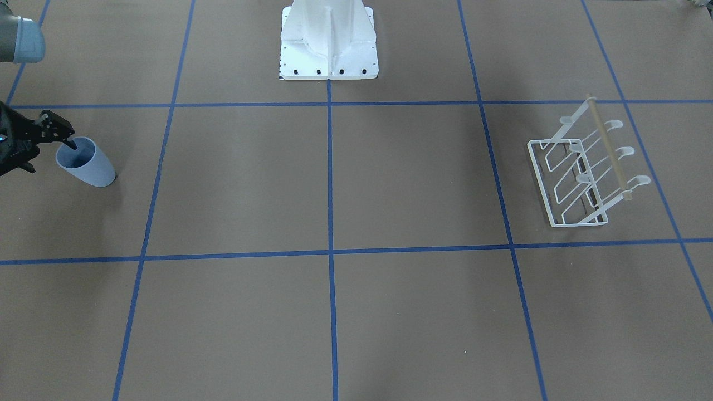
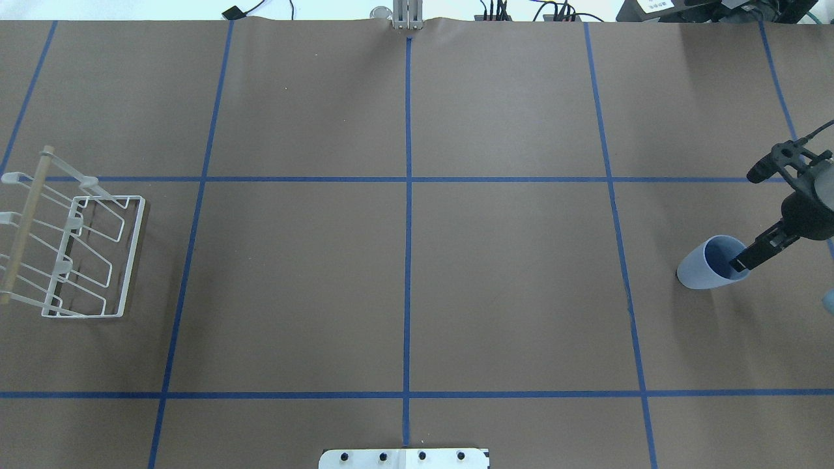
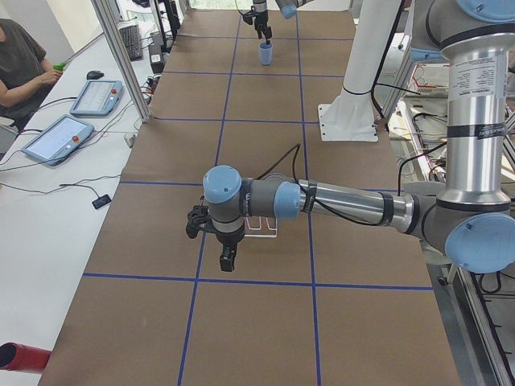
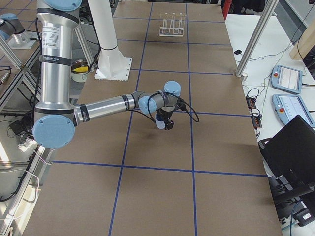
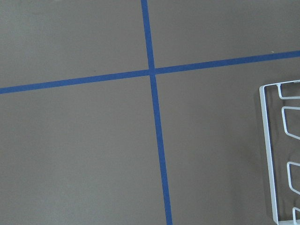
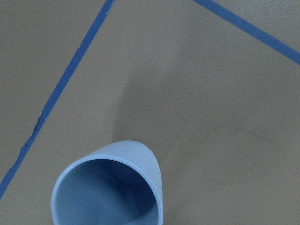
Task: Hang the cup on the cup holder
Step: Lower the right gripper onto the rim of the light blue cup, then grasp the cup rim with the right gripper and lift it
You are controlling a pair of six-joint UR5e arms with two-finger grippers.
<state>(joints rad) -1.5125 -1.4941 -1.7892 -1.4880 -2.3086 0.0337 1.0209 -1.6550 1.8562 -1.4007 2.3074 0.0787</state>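
The cup (image 2: 700, 273), a plain light-blue tumbler, stands mouth-up at the table's right end, also seen as the cup (image 1: 92, 167) in the front view. My right gripper (image 2: 739, 264) slants down onto its rim. One dark finger (image 1: 71, 142) dips inside the mouth; the gripper is wide open. The right wrist view looks down into the cup (image 6: 108, 187). The cup holder (image 2: 78, 254), a white wire rack with a tan wooden rod, sits at the far left. My left gripper (image 3: 228, 259) hovers beside it; I cannot tell its state.
Blue tape lines divide the brown table into squares. The white robot base (image 1: 328, 44) stands at the middle of the robot's edge. A person sits at a side desk (image 3: 56, 137) with tablets beyond the table. The rack's edge (image 5: 269, 154) shows in the left wrist view.
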